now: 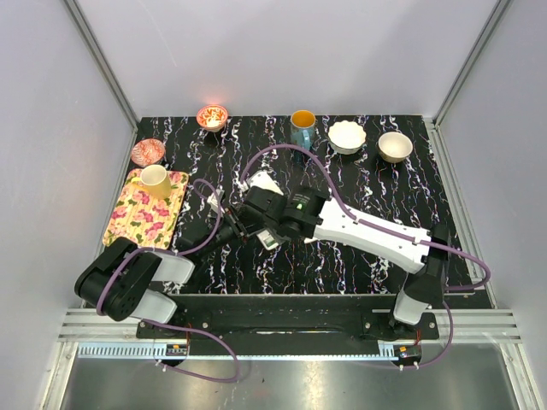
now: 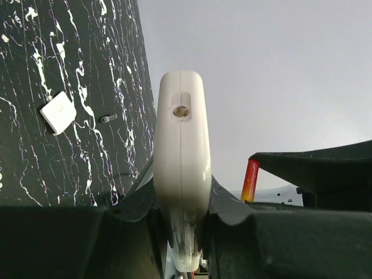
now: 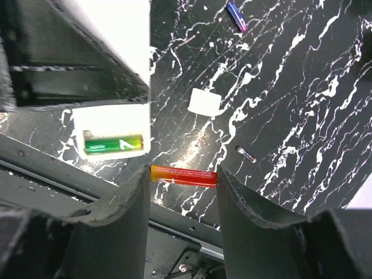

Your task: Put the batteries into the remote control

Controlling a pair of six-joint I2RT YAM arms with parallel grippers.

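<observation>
The white remote control (image 2: 181, 145) is seen edge-on in the left wrist view, clamped between the jaws of my left gripper (image 2: 181, 196), which is shut on it above the table. In the right wrist view its open compartment (image 3: 110, 123) holds a green battery (image 3: 113, 143). My right gripper (image 3: 183, 177) is shut end to end on a reddish-orange battery (image 3: 183, 175), close beside the remote. That battery (image 2: 250, 180) also shows to the remote's right. A bluish battery (image 3: 236, 15) and a small dark one (image 3: 246, 154) lie on the table. The two grippers (image 1: 244, 222) meet mid-table.
A small white square cover (image 3: 204, 102) lies on the black marbled table (image 1: 359, 188). A floral tray (image 1: 141, 213) with a yellow cup (image 1: 155, 180) sits at the left. Bowls (image 1: 347, 136) and a blue mug (image 1: 302, 128) line the back edge.
</observation>
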